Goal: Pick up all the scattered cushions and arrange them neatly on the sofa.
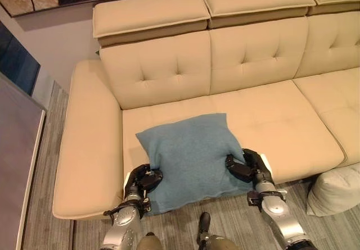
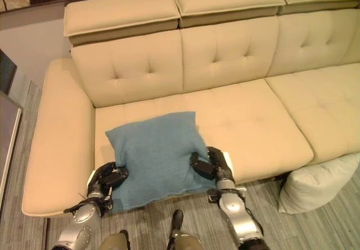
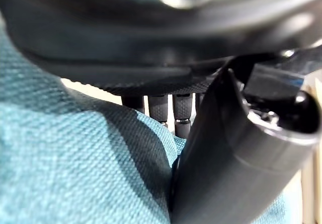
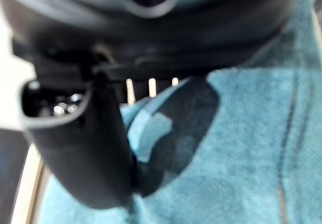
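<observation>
A blue-green cushion (image 1: 191, 157) is seen held in the air over the front part of the beige sofa's (image 1: 270, 115) leftmost seat, its near edge hanging slightly over the seat's front edge. It is gripped at both lower sides: the left hand (image 1: 143, 180) is curled round its left corner, and in the left wrist view the thumb (image 3: 226, 153) is pressed onto the woven cloth with the fingers (image 3: 158, 108) tucked behind it; the right hand (image 1: 247, 166) is closed on the right edge, and in the right wrist view its thumb (image 4: 85, 148) is clamped on a bunched fold of the fabric. Behind the cushion, open seat is left up to the tufted backrest (image 1: 163, 73), and the broad armrest (image 1: 87, 143) lies just beside it on the left. To the right, the neighbouring seats are bare. One white cushion (image 1: 336, 191) is seen on the grey wooden floor (image 1: 39, 205), against the sofa's front at the right, well apart from the blue-green one. Two cushions are counted in all.
</observation>
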Robot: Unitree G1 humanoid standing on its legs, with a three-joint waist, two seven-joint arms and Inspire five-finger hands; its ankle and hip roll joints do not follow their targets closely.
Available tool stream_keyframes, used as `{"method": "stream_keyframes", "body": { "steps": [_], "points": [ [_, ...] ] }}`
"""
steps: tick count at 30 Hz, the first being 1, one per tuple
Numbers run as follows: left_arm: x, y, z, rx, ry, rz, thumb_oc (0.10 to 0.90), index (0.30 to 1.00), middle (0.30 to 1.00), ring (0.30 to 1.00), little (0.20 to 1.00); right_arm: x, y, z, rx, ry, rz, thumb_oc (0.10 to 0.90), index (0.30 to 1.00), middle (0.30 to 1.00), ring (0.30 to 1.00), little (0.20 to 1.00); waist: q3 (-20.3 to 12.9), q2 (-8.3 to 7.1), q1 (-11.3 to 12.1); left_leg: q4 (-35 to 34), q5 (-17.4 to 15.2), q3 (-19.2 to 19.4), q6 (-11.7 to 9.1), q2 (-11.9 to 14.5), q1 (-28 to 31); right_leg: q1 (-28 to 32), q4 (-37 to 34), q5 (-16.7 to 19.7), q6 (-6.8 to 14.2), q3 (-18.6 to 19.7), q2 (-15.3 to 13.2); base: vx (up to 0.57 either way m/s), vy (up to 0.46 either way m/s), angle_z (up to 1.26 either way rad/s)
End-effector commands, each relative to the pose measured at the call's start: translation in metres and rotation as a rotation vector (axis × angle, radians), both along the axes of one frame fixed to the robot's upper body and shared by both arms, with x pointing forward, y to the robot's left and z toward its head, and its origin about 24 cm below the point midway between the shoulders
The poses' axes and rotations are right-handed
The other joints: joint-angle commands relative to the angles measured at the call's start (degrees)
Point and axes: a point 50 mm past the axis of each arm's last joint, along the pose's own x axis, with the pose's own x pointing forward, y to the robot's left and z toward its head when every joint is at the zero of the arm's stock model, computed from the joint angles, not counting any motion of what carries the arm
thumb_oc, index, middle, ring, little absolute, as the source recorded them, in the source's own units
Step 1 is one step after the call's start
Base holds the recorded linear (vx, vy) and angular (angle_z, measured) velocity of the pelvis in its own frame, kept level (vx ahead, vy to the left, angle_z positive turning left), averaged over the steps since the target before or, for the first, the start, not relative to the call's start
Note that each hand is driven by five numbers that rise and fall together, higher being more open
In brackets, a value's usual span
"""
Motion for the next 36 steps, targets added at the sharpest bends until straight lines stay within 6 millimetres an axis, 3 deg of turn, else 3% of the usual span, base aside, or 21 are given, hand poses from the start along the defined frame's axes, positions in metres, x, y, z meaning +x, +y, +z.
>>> {"method": "stream_keyframes", "body": {
  "steps": [1, 5, 6, 8, 10, 13, 15, 18, 21, 30, 34, 36],
  "points": [
    [0.027, -0.036, 0.047, -0.027, -0.27, -0.208, 0.4, 0.3, 0.3, 0.3, 0.3, 0.024, 0.049, 0.061, 0.143, -0.365, 0.157, 0.4, 0.3, 0.3, 0.3, 0.3, -3.89, -2.01, 0.37, -3.42, -4.06, 3.0, 2.12, -3.42, 0.17, 2.93, 2.66, -7.62, 6.33, -0.13, -2.42, 0.11, -0.033, 0.17],
    [0.025, -0.034, 0.043, -0.031, -0.254, -0.199, 0.4, 0.3, 0.3, 0.3, 0.3, 0.022, 0.046, 0.058, 0.155, -0.359, 0.125, 0.4, 0.3, 0.3, 0.3, 0.3, -3.78, -1.44, 1.48, -7.27, -0.64, 7.3, 2.71, -5.25, -1.95, 5.02, 2.22, -8.78, 6.28, -0.49, -0.75, 0.12, 0.03, 0.17],
    [0.023, -0.032, 0.041, -0.027, -0.244, -0.188, 0.4, 0.3, 0.3, 0.3, 0.3, 0.022, 0.048, 0.058, 0.158, -0.362, 0.126, 0.4, 0.3, 0.3, 0.3, 0.3, -4.26, -0.88, 1.95, -11.08, -0.81, 7.02, 3.28, -5.85, 1.2, 6.06, 2.45, -9.58, 6.66, -0.01, -0.06, 0.19, 0.145, 0.02],
    [0.021, -0.029, 0.042, -0.025, -0.245, -0.183, 0.4, 0.3, 0.3, 0.3, 0.3, 0.022, 0.049, 0.058, 0.17, -0.362, 0.118, 0.4, 0.3, 0.3, 0.3, 0.3, -4.82, -1.04, 2.11, -12.13, -0.27, 5.25, 3.64, -6.81, 1.82, 5.8, 3.81, -10.02, 6.97, 0.07, -0.29, 0.14, 0.147, -0.23],
    [0.019, -0.024, 0.041, -0.009, -0.242, -0.172, 0.4, 0.3, 0.3, 0.3, 0.3, 0.021, 0.052, 0.055, 0.169, -0.349, 0.123, 0.4, 0.3, 0.3, 0.3, 0.3, -5.6, -0.95, 2.28, -14.97, -0.61, 6.05, 5.07, -7.26, 4.55, 4.82, 8.79, -10.55, 8.05, 0.12, -1.62, 0.12, 0.187, -0.04],
    [0.021, -0.016, 0.048, 0.01, -0.271, -0.151, 0.4, 0.3, 0.3, 0.3, 0.3, 0.023, 0.058, 0.056, 0.193, -0.356, 0.128, 0.4, 0.3, 0.3, 0.3, 0.3, -3.78, -0.32, 1.62, -15.15, -0.73, 5.52, 6.61, -6.94, 5.96, -1.21, 20.75, -8.94, 10.94, 1.65, -4.01, 0.0, 0.138, -0.04],
    [0.022, -0.014, 0.05, 0.016, -0.28, -0.147, 0.4, 0.3, 0.3, 0.3, 0.3, 0.023, 0.059, 0.057, 0.197, -0.359, 0.126, 0.4, 0.3, 0.3, 0.3, 0.3, -3.74, -0.26, 1.46, -15.41, -0.8, 5.12, 6.78, -7.04, 5.98, -2.35, 21.86, -9.28, 11.07, 3.2, -3.81, 0.01, 0.028, 0.06],
    [0.026, -0.014, 0.056, 0.024, -0.315, -0.141, 0.4, 0.3, 0.3, 0.3, 0.3, 0.024, 0.056, 0.058, 0.196, -0.371, 0.107, 0.4, 0.3, 0.3, 0.3, 0.3, -3.91, 0.05, 1.08, -16.56, -0.77, 3.56, 6.69, -7.39, 6.4, -3.35, 17.9, -9.52, 10.35, 6.87, -3.77, 0.04, -0.028, 0.43],
    [0.029, -0.016, 0.06, 0.034, -0.333, -0.155, 0.4, 0.3, 0.3, 0.3, 0.3, 0.024, 0.054, 0.059, 0.178, -0.375, 0.099, 0.4, 0.3, 0.3, 0.3, 0.3, -4.29, -0.7, 0.85, -16.71, -0.94, 2.88, 6.33, -8.14, 6.19, -1.29, 11.08, -8.66, 9.87, 7.65, -4.53, 0.05, -0.059, 0.3],
    [0.035, -0.02, 0.069, 0.06, -0.375, -0.166, 0.4, 0.3, 0.3, 0.3, 0.3, 0.03, 0.053, 0.066, 0.064, -0.392, 0.115, 0.4, 0.3, 0.3, 0.3, 0.3, -6.45, -0.36, 0.85, -21.44, 0.39, 2.14, 4.63, -7.15, 7.88, 2.98, 2.2, -7.07, 9.05, 5.3, -2.38, 0.08, -0.088, 0.12],
    [0.05, -0.03, 0.089, 0.087, -0.455, -0.175, 0.4, 0.3, 0.3, 0.3, 0.3, 0.041, 0.06, 0.082, 0.004, -0.458, 0.128, 0.4, 0.3, 0.3, 0.3, 0.3, -5.38, 0.1, 0.38, -21.61, 1.05, 1.83, 3.82, -6.43, 6.07, 2.17, -0.24, -6.21, 8.89, 4.35, -1.77, -0.05, -0.076, 0.03],
    [0.063, -0.039, 0.107, 0.102, -0.526, -0.184, 0.4, 0.3, 0.3, 0.3, 0.3, 0.051, 0.068, 0.099, -0.03, -0.53, 0.138, 0.4, 0.3, 0.3, 0.3, 0.3, -4.41, 0.4, 0.05, -21.61, 1.79, 1.57, 3.52, -6.2, 3.79, 0.52, -1.07, -5.67, 8.85, 4.23, -1.56, -0.15, -0.046, 0.02]
  ]
}}
